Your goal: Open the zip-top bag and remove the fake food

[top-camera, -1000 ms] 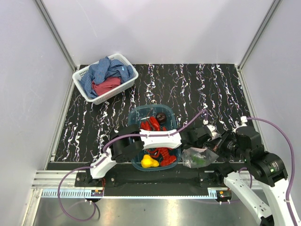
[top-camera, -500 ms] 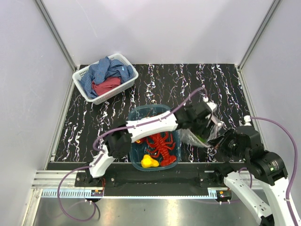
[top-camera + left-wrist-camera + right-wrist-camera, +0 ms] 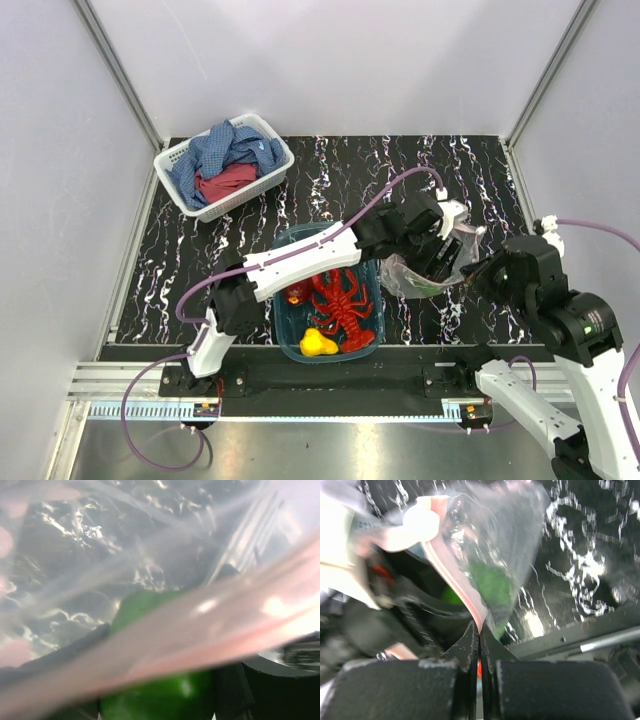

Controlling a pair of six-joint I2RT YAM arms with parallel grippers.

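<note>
The emptying step is in hand. The bag (image 3: pixel 412 282) is held just right of the tub (image 3: pixel 290 238), its pink zip strip (image 3: pixel 453 571) pinched between the pressed-together fingers of the right claw (image 3: pixel 479 630). The left claw (image 3: pixel 443 256) is pushed into the bag's mouth; its fingers are spread wide around the pepper. A green pepper (image 3: pixel 155 700) is seen inside. Next, the pepper is to be drawn out without the strip being tugged loose.

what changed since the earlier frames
The left gripper rose at the mouth of the clear zip-top bag, jaws gripping the green pepper. The right gripper, shut on the bag's pink zip strip, carried it away from the near edge. Unmoved: red lobster, yellow pear, white basket.
</note>
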